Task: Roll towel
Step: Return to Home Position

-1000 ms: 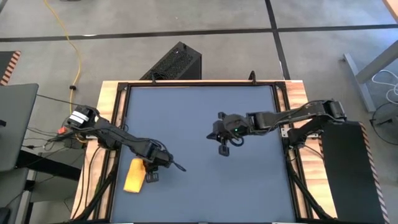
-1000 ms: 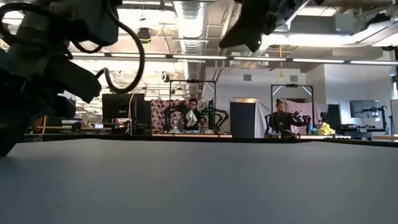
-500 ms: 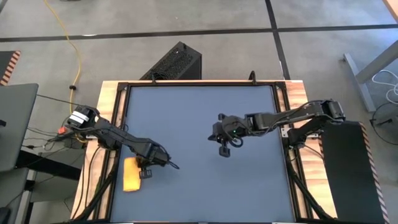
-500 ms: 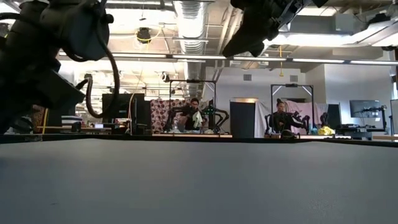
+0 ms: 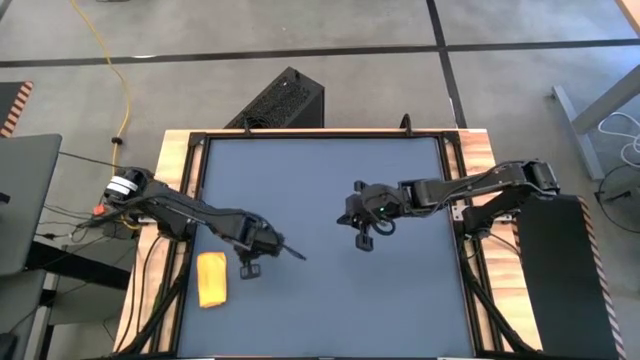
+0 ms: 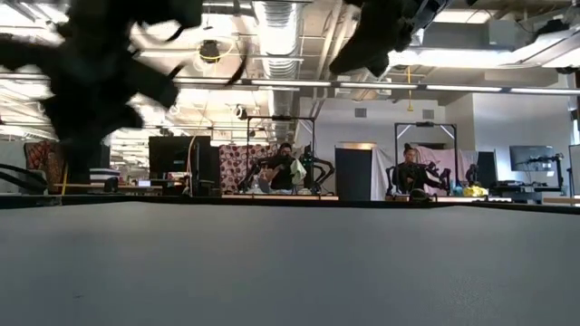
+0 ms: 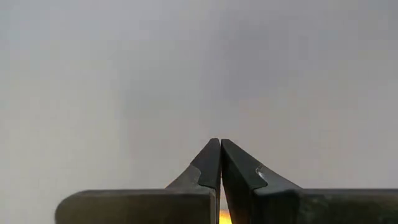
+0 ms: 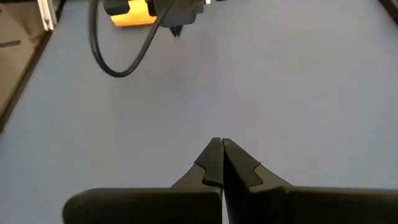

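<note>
Rolled yellow towel (image 5: 211,279) lying by left edge of table (image 5: 400,300); left gripper (image 5: 292,254) hovering near, fingers pressed together; right gripper (image 5: 362,242) hanging over table middle, fingers likewise pressed together

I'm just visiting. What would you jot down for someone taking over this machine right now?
Left hand: shut, empty, over the table close beside the towel, not touching it.
Right hand: shut, empty, over mid-table.
The towel lies as a compact roll near the table's lower-left corner in the high view.
Done: rolling and placing, it seems.
Left: probably only parking both arms.
</note>
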Controlling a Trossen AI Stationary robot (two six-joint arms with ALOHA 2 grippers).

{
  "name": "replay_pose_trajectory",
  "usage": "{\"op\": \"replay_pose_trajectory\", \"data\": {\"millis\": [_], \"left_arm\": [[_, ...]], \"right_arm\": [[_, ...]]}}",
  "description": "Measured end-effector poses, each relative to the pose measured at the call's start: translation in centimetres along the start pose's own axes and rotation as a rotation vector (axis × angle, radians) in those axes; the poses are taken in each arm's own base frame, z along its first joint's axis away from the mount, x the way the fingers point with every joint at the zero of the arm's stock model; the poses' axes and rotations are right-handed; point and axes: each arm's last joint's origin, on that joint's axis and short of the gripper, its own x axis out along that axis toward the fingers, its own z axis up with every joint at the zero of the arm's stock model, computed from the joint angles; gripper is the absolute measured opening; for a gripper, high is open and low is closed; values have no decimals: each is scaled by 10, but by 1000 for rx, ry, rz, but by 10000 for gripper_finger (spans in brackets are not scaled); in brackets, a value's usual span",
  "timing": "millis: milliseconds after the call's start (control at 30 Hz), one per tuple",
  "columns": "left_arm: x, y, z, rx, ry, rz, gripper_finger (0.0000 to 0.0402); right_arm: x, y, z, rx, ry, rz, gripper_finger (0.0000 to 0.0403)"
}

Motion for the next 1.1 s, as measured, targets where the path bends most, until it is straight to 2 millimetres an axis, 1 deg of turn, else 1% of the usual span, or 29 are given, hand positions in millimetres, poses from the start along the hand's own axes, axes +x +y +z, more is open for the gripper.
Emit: {"op": "replay_pose_trajectory", "data": {"millis": [100,233,300,367,433,500,567,667,800,933,1033,1100], "left_arm": [[-20,4,16,4,-171,-2,0],[-54,12,37,18,-533,-85,0],[-74,18,43,21,-694,-120,0],[-93,28,42,18,-837,-142,0],[-106,39,35,9,-926,-141,0],[-116,50,25,-6,-982,-130,0],[-117,59,12,-16,-1013,-116,0],[-112,71,-8,-43,-1063,-114,0],[-92,83,-35,-91,-1101,-148,0],[-72,91,-60,-118,-1164,-230,0],[-62,97,-78,-151,-1218,-271,0],[-59,101,-89,-171,-1263,-288,0]], "right_arm": [[-10,-1,6,28,-49,4,18],[-18,0,10,49,-90,10,18],[-23,1,11,60,-101,16,18],[-29,3,12,69,-113,23,18],[-35,5,13,67,-135,33,18],[-41,6,11,67,-171,45,18],[-46,5,6,79,-231,55,18],[-54,3,-6,122,-328,70,18],[-62,-5,-28,207,-454,13,18],[-67,-13,-54,320,-553,-69,20],[-68,-18,-73,390,-596,-80,21],[-69,-19,-82,431,-614,-63,21]]}}
